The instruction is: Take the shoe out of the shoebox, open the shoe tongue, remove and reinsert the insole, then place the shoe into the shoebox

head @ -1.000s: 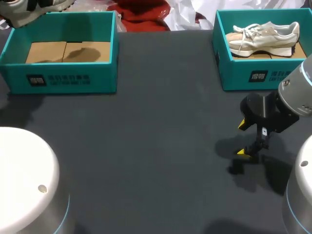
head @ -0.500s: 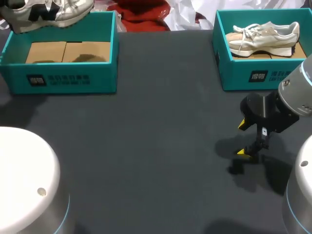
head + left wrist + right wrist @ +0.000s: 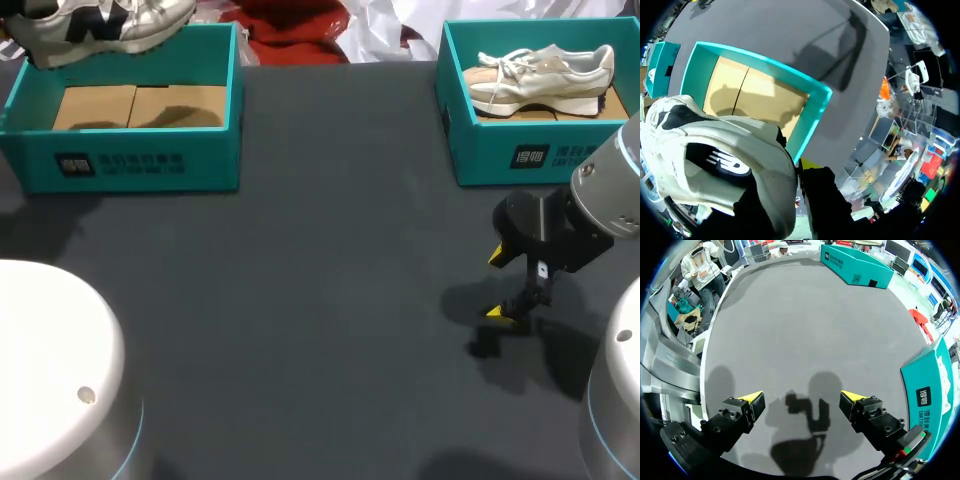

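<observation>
Shoe point(image 3: 100, 22) | shifted right above left shoebox point(image 3: 130, 160) | right tool point(image 3: 802, 399) unmoved, fingers apart

Dark grey table point(image 3: 320, 260), boxed cream sneaker point(image 3: 540, 72)

print on shoebox point(image 3: 200, 165) side, unreadable

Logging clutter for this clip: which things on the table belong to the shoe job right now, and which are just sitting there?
In use: grey-white sneaker, held above the left teal shoebox, which holds only its cardboard insert; left gripper, shut on that sneaker.
Idle: right teal shoebox with a cream sneaker inside; right gripper, open over bare table.
</observation>
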Controlling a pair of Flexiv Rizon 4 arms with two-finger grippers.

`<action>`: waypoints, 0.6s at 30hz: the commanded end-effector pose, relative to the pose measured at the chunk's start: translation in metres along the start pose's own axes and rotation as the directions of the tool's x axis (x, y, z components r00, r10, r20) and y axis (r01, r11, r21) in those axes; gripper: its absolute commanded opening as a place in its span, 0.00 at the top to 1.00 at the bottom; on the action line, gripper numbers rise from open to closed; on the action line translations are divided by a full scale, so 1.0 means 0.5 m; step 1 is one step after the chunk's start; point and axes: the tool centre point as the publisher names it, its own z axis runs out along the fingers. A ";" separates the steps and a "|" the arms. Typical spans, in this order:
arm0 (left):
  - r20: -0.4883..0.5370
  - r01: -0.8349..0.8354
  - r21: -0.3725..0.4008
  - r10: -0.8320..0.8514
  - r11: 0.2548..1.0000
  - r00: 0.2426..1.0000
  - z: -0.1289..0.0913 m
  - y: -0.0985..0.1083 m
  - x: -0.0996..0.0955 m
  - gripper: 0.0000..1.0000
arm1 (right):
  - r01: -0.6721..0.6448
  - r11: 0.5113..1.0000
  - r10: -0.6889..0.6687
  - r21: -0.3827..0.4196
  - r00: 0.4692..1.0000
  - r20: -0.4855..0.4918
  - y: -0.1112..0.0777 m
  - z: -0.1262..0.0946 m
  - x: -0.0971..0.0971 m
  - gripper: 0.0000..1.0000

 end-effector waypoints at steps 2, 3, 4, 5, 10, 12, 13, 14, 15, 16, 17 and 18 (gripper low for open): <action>-0.016 -0.035 0.069 0.036 0.997 0.999 0.026 0.036 -0.010 1.00 | -0.001 1.000 0.001 0.002 1.000 0.004 -0.001 0.000 0.004 0.00; -0.015 -0.045 0.083 0.046 0.996 0.999 0.031 0.035 -0.010 1.00 | -0.001 1.000 0.001 0.002 1.000 0.004 -0.001 0.000 0.004 0.00; -0.019 -0.056 0.097 0.058 0.994 0.998 0.037 0.035 -0.012 1.00 | -0.001 1.000 0.001 0.002 1.000 0.004 -0.001 0.000 0.004 0.00; -0.021 -0.066 0.101 0.068 0.993 0.997 0.044 0.035 -0.014 1.00 | -0.001 1.000 0.001 0.002 1.000 0.004 -0.001 0.000 0.004 0.00; -0.047 -0.110 0.115 0.116 0.987 0.992 0.068 0.030 -0.019 1.00 | -0.001 1.000 0.001 0.002 1.000 0.004 -0.001 0.000 0.004 0.00; -0.047 -0.110 0.115 0.116 0.987 0.992 0.068 0.030 -0.019 1.00 | -0.001 1.000 0.001 0.002 1.000 0.004 -0.001 0.000 0.004 0.00; -0.047 -0.110 0.115 0.116 0.987 0.992 0.068 0.030 -0.019 1.00 | -0.001 1.000 0.001 0.002 1.000 0.004 -0.001 0.000 0.004 0.00; -0.047 -0.110 0.115 0.116 0.987 0.992 0.068 0.030 -0.019 1.00 | -0.001 1.000 0.001 0.002 1.000 0.004 -0.001 0.000 0.004 0.00; -0.047 -0.110 0.115 0.116 0.987 0.992 0.068 0.030 -0.019 1.00 | -0.001 1.000 0.001 0.002 1.000 0.004 -0.001 0.000 0.004 0.00; -0.047 -0.110 0.115 0.116 0.987 0.992 0.068 0.030 -0.019 1.00 | -0.001 1.000 0.001 0.002 1.000 0.004 -0.001 0.000 0.004 0.00; -0.047 -0.110 0.115 0.116 0.987 0.992 0.068 0.030 -0.019 1.00 | -0.001 1.000 0.001 0.002 1.000 0.004 -0.001 0.000 0.004 0.00; -0.047 -0.110 0.115 0.116 0.987 0.992 0.068 0.030 -0.019 1.00 | -0.001 1.000 0.001 0.002 1.000 0.004 -0.001 0.000 0.004 0.00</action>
